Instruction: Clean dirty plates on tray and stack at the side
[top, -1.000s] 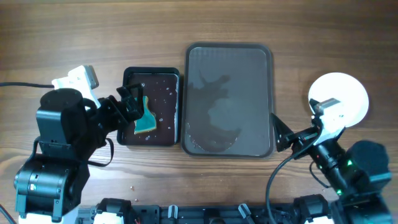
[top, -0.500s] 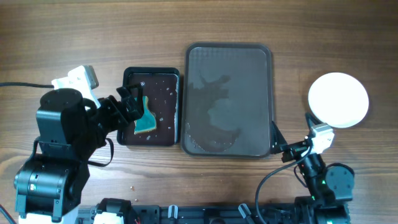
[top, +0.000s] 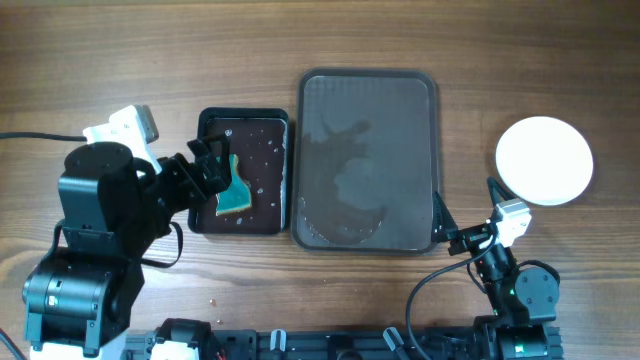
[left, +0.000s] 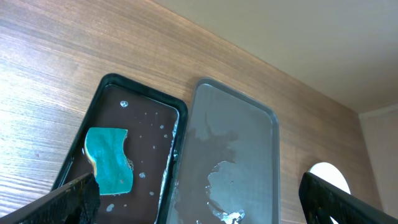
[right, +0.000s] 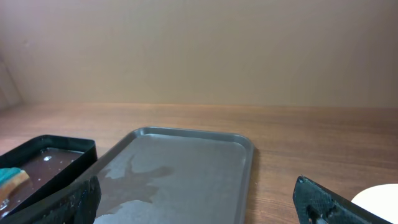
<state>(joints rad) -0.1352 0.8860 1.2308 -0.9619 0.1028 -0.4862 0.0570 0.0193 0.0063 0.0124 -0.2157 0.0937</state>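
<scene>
On the table (top: 150, 60) the tray (top: 390, 120) lies in the middle. It carries no plate, only wet streaks and a thin puddle near its close end. To its left, just beside it, is a smaller black tray (top: 262, 205) with water drops. To its right, apart from it, the plates (top: 545, 160) sit in one pile on the bare wood. The top one looks white and clean. How many are under it I cannot tell from above. The sponge (top: 236, 195) rests in the black tray.

The left gripper (top: 222, 170) hovers over the sponge with its jaws wide and nothing between them. The right gripper (top: 465, 210) is low by the close right corner of the tray. Its jaws are also wide and hold nothing.

I judge that the cleaning and stacking are done and the task is at its end. The next move calls for little: both arms should draw away without touching the pile or the sponge. A look at the lower plates for marks would be prudent, because they are hidden.

The long axis of the tray runs from the robot's side to the far side of the table, and its short ends face near and far. The black tray lies parallel to it. The plates are round, so they have no long axis. They lie flat with the hollow side up. The sponge lies lengthwise along the black tray.
</scene>
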